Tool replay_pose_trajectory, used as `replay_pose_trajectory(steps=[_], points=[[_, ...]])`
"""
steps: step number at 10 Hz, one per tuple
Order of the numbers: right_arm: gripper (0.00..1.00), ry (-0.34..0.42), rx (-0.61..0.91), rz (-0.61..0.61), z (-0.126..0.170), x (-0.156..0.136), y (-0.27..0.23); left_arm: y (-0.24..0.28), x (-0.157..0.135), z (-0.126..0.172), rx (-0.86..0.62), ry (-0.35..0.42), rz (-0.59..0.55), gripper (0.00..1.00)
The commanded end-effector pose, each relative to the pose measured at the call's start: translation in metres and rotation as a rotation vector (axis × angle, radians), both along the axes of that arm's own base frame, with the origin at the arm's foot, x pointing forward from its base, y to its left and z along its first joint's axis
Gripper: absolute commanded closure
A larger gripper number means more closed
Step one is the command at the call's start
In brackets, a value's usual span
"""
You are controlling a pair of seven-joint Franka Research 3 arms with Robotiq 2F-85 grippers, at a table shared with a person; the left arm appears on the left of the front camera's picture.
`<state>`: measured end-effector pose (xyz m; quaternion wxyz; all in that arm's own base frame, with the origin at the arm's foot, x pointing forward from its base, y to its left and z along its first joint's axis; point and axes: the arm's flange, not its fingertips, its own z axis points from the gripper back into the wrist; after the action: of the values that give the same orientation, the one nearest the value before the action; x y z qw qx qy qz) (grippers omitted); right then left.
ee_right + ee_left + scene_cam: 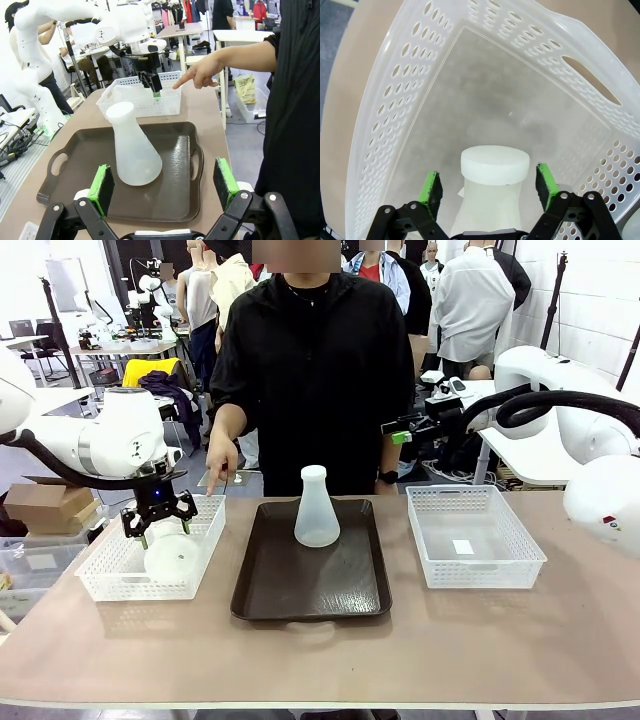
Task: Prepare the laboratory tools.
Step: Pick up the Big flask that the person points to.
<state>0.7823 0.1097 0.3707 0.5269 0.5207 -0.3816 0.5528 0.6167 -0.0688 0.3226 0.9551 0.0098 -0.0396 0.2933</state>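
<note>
two flasks: one flask (317, 508) upright on the brown tray (270, 590), the other flask (495, 165) in your left basket (100, 580); left tool (488, 180) straddles its neck, open; right tool (162, 170) open.

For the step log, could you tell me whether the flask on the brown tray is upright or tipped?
Upright: the flask rests on its wide base on the tray, narrow neck pointing up.
</note>
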Motion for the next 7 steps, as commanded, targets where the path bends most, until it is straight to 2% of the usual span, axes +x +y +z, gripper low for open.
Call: replay_pose_trajectory(steps=[1, 5, 6, 7], points=[[0.0, -0.008, -0.008, 0.012, 0.0, -0.0007, 0.0008, -0.0029, 0.0064, 0.0042, -0.008, 0.008, 0.017, 0.15], [0.0, -0.008, -0.008, 0.012, 0.0, -0.0007, 0.0008, -0.0031, 0.0065, 0.0034, -0.003, 0.02, 0.02, 0.89], [0.0, -0.008, -0.008, 0.012, 0.0, -0.0007, 0.0008, -0.0028, 0.006, 0.0022, 0.006, 0.022, 0.017, 1.0], [0.0, -0.008, -0.008, 0.012, 0.0, -0.0007, 0.0008, -0.002, 0.0055, 0.002, 0.011, 0.023, 0.018, 1.0]])
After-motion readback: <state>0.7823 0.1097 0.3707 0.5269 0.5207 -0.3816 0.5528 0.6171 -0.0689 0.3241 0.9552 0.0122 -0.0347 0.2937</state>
